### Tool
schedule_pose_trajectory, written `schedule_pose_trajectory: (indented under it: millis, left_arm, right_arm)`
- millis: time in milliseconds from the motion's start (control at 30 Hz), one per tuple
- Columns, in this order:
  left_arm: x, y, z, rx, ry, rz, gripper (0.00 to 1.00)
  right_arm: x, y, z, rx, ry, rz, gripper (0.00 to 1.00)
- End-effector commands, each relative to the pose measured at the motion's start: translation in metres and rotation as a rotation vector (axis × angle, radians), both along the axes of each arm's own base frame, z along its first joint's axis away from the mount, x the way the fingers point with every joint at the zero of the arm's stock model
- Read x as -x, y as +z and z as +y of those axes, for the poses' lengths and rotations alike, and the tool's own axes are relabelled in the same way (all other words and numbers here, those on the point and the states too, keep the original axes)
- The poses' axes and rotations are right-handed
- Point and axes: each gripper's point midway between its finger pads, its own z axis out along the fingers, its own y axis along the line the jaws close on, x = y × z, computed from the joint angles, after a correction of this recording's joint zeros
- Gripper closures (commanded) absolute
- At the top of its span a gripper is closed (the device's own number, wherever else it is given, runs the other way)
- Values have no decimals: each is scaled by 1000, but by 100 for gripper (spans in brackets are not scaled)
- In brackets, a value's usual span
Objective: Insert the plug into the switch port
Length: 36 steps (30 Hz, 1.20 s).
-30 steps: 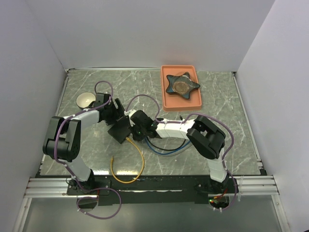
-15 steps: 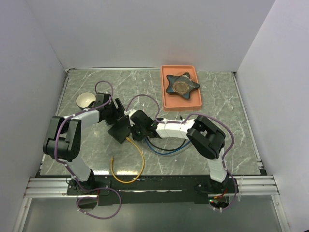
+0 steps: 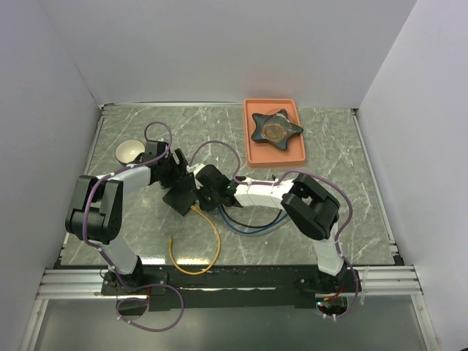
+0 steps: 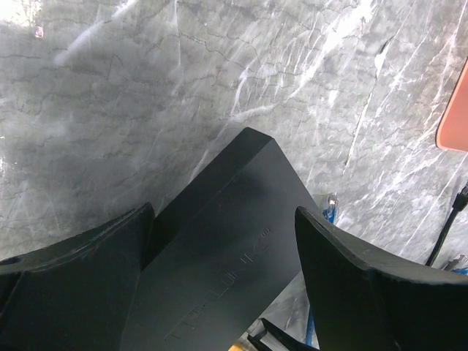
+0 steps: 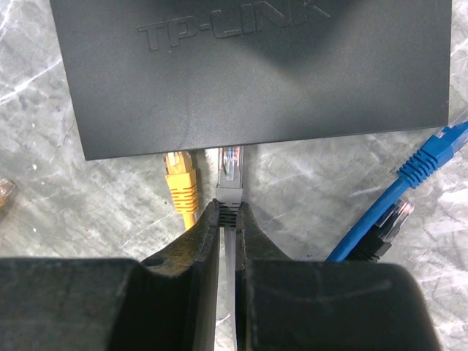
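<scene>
Pinching grey plug (image 5: 229, 172) against switch (image 5: 248, 73) edge, right claw (image 5: 228, 219) nearly closed

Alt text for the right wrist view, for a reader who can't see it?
The right gripper pinches a grey plug, its clear tip at the near edge of a black TP-LINK switch. A yellow plug sits close beside it at the same edge, and a blue cable lies on the marble table further off.
</scene>
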Motion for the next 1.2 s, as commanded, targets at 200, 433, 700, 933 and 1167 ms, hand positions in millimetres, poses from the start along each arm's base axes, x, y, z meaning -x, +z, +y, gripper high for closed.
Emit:
schedule_pose_trajectory:
  millis: [200,433,700,933,1167]
  left_arm:
    - [9,-11,0,-10,-20,52,16]
    - [10,-12,-2,-3,-30,57,17]
    - [10,-9,-4,5,-44,46,17]
    - [11,-9,-6,14,-53,43,17]
    - [11,-7,-8,17,-64,35,18]
  right_arm:
    - [-30,19,22,-63,-48,-38,100]
    - [-36,24,21,-48,-41,-69,100]
    - [-41,23,14,14,4,-123,100]
    - [-46,41,9,16,11,-185,100]
    - [-45,49,13,-2,50,-208,100]
